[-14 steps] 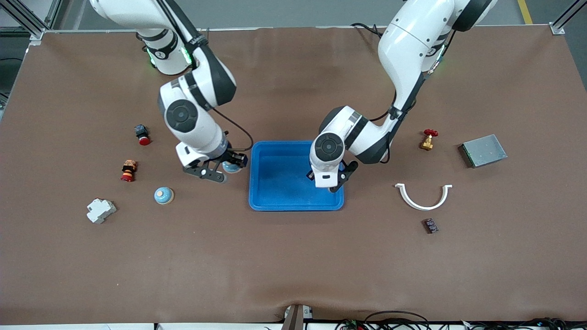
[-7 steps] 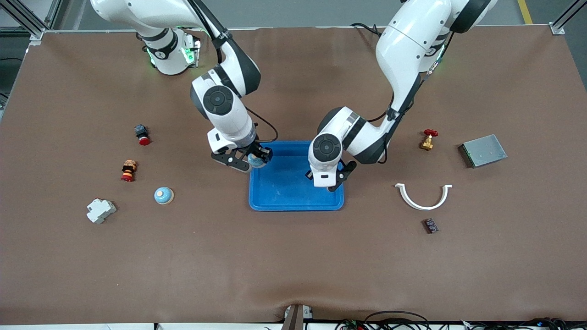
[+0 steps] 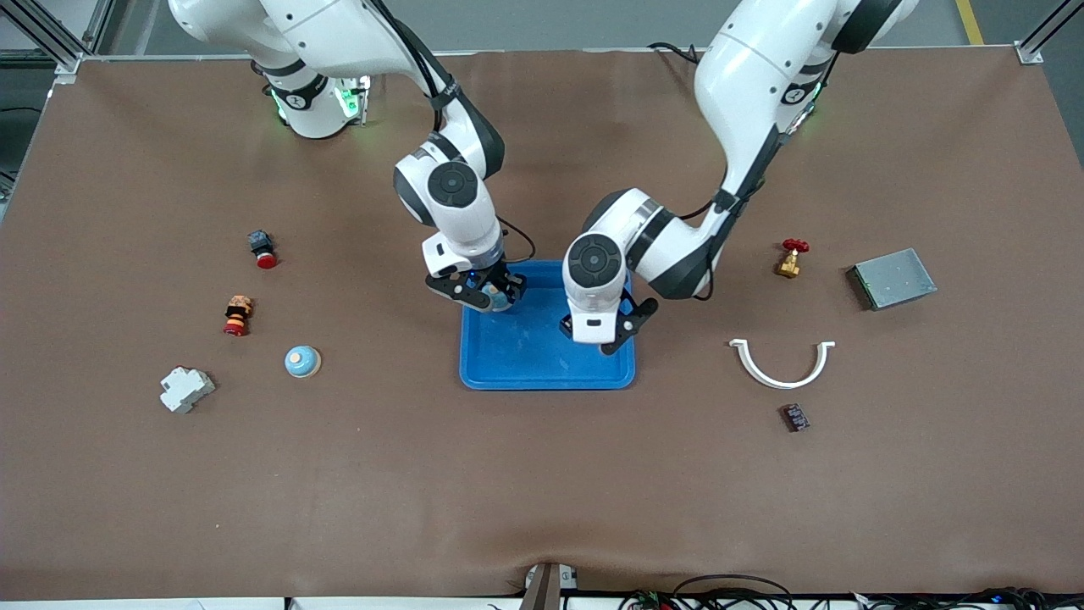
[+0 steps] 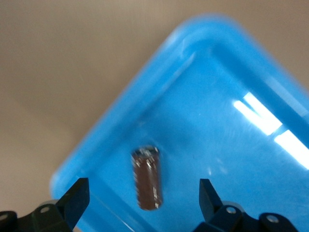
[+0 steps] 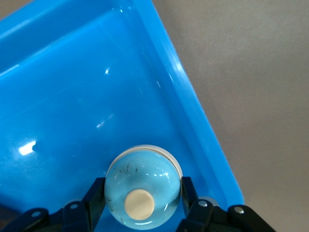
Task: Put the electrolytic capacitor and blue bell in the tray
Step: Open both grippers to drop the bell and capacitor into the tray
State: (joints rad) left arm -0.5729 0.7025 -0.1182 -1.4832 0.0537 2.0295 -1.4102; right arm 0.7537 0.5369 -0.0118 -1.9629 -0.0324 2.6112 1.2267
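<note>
The bright-blue tray [image 3: 542, 366] sits at the table's middle. My left gripper [image 3: 603, 332] hangs over the tray's end toward the left arm, fingers open. In the left wrist view the brown electrolytic capacitor [image 4: 147, 180] shows inside the tray [image 4: 231, 145] near a corner, between the spread fingers [image 4: 77, 193] and touching neither. The front view hides it under the hand. My right gripper [image 3: 484, 296] is over the tray corner nearest the right arm's base, shut on a blue bell [image 3: 494, 296]. The right wrist view shows that bell [image 5: 143, 188] gripped on both sides above the tray floor [image 5: 72, 96].
A second blue bell [image 3: 302, 362], a white block [image 3: 186, 389], a red-and-orange stack [image 3: 238, 315] and a red push button [image 3: 262, 247] lie toward the right arm's end. A brass valve [image 3: 792, 257], grey metal plate [image 3: 894, 278], white curved piece [image 3: 782, 366] and dark chip [image 3: 794, 417] lie toward the left arm's end.
My right arm carried the blue bell from the table beside the tray to above the tray's corner. My left gripper opened and let go of the capacitor.
</note>
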